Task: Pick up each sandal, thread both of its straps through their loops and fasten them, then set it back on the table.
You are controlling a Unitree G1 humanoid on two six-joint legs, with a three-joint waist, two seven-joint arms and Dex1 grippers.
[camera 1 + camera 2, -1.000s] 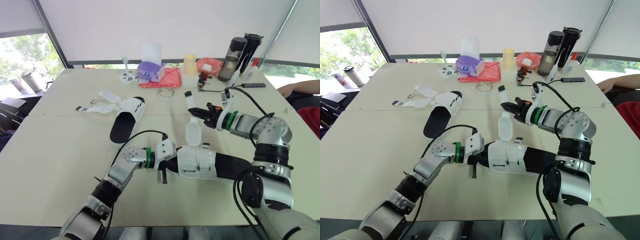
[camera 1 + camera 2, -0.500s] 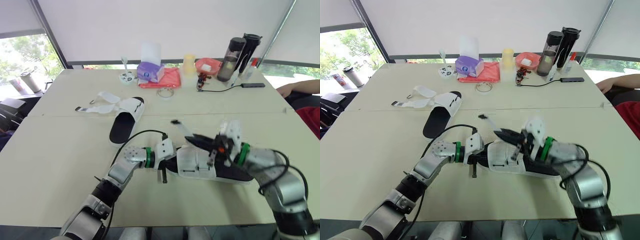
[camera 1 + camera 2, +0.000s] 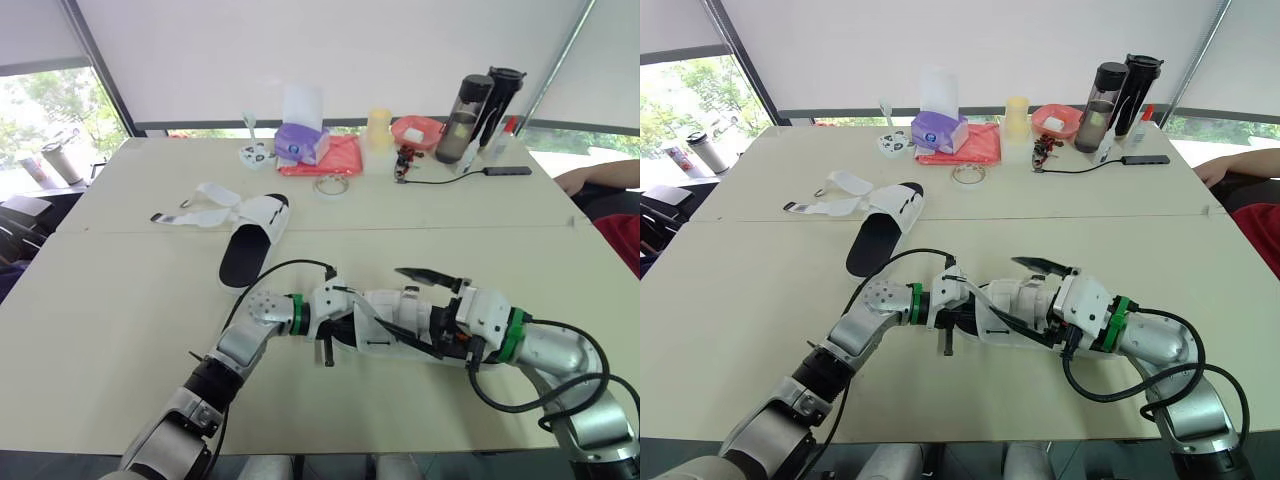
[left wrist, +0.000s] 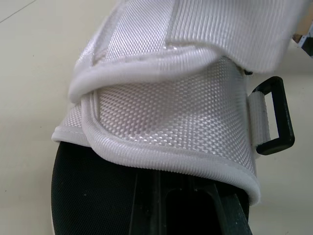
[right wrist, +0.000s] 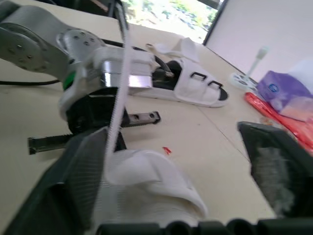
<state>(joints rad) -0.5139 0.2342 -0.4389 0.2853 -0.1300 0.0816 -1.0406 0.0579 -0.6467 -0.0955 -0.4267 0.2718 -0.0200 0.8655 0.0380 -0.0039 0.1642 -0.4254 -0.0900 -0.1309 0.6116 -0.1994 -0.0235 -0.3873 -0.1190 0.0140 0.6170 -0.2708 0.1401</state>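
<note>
Right gripper (image 3: 413, 303) has swung down from 1 o'clock. Its fingers are wide, straddling the near sandal (image 4: 161, 112) at 6 o'clock. Left gripper (image 3: 338, 322) rests shut inside its end. Two sandals; second sandal (image 3: 245, 250) at 10 o'clock.

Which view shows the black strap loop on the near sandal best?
Left wrist view: the black loop is close and unobstructed on the near sandal's side. Head views leave it too small to make out; the right wrist view shows the white upper.

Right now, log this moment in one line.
left claw: at near sandal | right claw: open, straddling its strap | far sandal: unfastened, on table
</note>
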